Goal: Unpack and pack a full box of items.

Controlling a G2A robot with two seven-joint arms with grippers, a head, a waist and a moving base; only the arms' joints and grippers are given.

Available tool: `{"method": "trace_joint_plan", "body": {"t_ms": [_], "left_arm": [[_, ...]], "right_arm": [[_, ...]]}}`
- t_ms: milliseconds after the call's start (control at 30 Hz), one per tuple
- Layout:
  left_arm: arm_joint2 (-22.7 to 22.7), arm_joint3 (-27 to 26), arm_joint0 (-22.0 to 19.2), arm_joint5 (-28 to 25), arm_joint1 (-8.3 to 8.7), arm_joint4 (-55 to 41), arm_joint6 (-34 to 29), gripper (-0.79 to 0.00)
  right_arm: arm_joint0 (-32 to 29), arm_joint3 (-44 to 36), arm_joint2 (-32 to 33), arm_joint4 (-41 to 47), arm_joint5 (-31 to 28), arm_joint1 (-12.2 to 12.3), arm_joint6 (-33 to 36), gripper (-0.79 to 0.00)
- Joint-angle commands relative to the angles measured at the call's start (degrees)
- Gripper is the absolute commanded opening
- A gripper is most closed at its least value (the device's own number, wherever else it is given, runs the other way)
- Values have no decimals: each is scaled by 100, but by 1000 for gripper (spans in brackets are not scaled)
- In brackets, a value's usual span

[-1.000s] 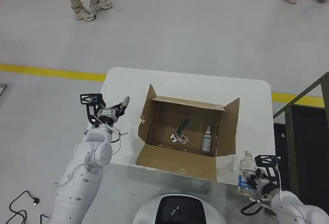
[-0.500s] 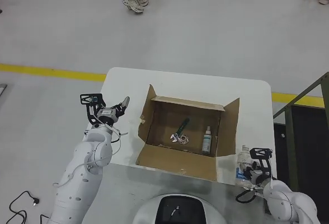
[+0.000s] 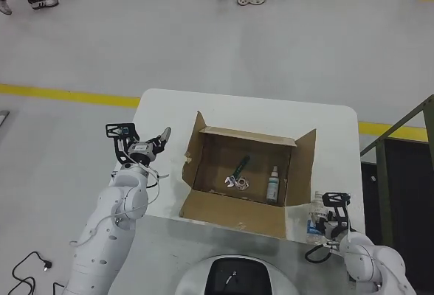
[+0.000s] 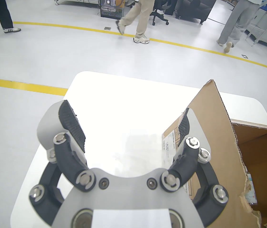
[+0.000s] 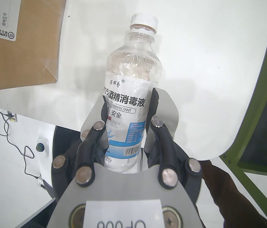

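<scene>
An open cardboard box (image 3: 202,151) stands in the middle of the white table (image 3: 276,107). Inside it lie a green-handled tool (image 3: 238,172) and a small spray bottle (image 3: 273,184). My right gripper (image 3: 326,218) is at the table's near right corner, just right of the box, shut on a clear disinfectant bottle (image 3: 316,210). In the right wrist view the bottle (image 5: 133,72) sits between the fingers of the right gripper (image 5: 128,105), white cap pointing away. My left gripper (image 3: 139,136) hangs open over the table's left edge, left of the box. The left wrist view shows the left gripper (image 4: 125,116) holding nothing, beside a box flap (image 4: 209,124).
A green metal frame (image 3: 416,147) stands close to the table's right side. The box's outer wall (image 5: 19,31) is near the held bottle. Bare table lies behind the box and to its left.
My right gripper has moved a little left and away from the table's near edge with the bottle, closer to the box. The left arm has not moved.
</scene>
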Motion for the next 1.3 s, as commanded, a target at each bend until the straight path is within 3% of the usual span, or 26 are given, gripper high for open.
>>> {"method": "trace_joint_plan", "body": {"t_ms": [0, 133, 267, 333, 433, 567, 633, 733, 867, 1100, 1267], "left_arm": [[0, 0, 0, 0, 0, 0, 0, 0], [0, 0, 0, 0, 0, 0, 0, 0], [0, 0, 0, 0, 0, 0, 0, 0], [0, 0, 0, 0, 0, 0, 0, 0], [0, 0, 0, 0, 0, 0, 0, 0], [0, 0, 0, 0, 0, 0, 0, 0], [0, 0, 0, 0, 0, 0, 0, 0], [0, 0, 0, 0, 0, 0, 0, 0], [0, 0, 0, 0, 0, 0, 0, 0], [0, 0, 0, 0, 0, 0, 0, 0], [0, 0, 0, 0, 0, 0, 0, 0]], "right_arm": [[7, 9, -13, -10, 25, 5, 12, -785], [24, 79, -35, 17, 85, 14, 6, -785], [57, 148, -58, 14, 106, 26, -12, -613], [82, 181, -66, 11, 113, 33, -21, -489], [121, 159, -59, 28, 152, 42, -12, -382], [118, -26, -4, 105, 161, 59, 40, -317], [111, -134, 42, 159, 150, 69, 62, -234], [103, -249, 94, 215, 128, 84, 117, -240], [132, -343, 153, 256, 140, 103, 149, -160], [153, -645, 277, 360, 198, 134, 212, -117], [153, -839, 368, 445, 229, 156, 259, -172]]}}
